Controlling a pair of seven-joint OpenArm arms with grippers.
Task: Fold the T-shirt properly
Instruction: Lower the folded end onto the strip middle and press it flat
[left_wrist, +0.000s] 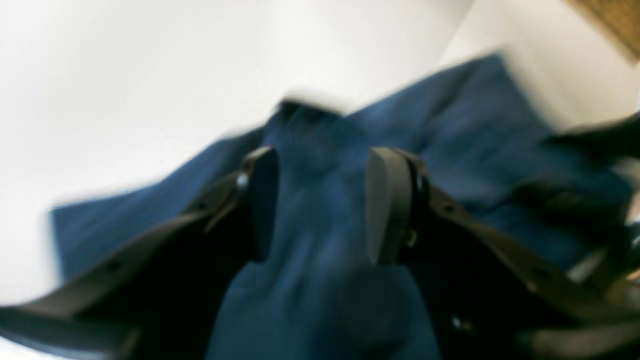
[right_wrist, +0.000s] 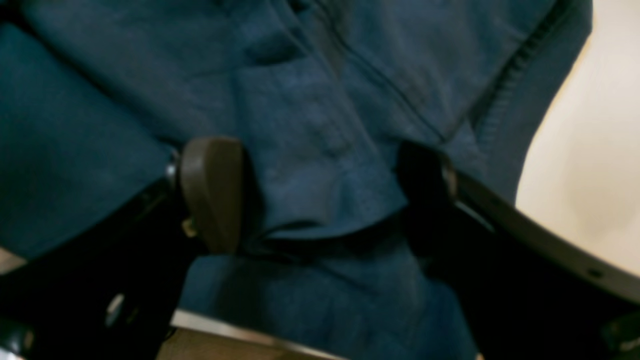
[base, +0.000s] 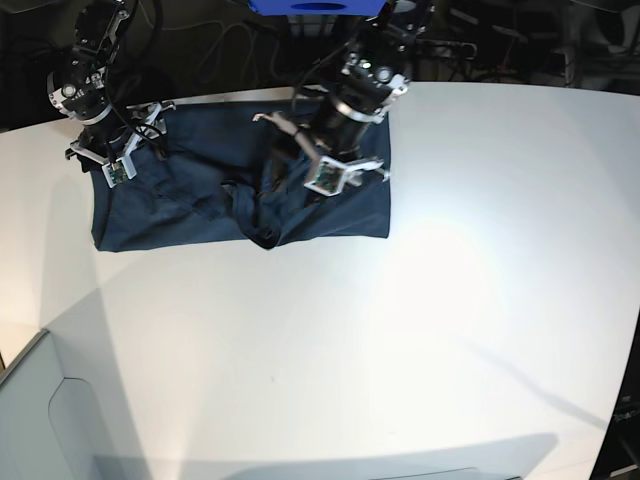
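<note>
The dark navy T-shirt (base: 340, 215) lies partly folded and wrinkled on the white table (base: 450, 300), at the back left, with a bunched ridge near its middle. My left gripper (base: 283, 140) hovers over that middle part; in the blurred left wrist view its fingers (left_wrist: 387, 200) stand apart with the T-shirt (left_wrist: 320, 280) showing between them. My right gripper (base: 150, 135) is over the shirt's left end. There the pads (right_wrist: 212, 190) are spread wide above a folded hem of the T-shirt (right_wrist: 320, 125), gripping nothing.
The table's back edge (right_wrist: 240, 335) runs just under the right gripper, with brown floor below it. A grey-white box corner (base: 40, 420) sits at the front left. Cables and a blue object (base: 320, 6) lie behind the arms.
</note>
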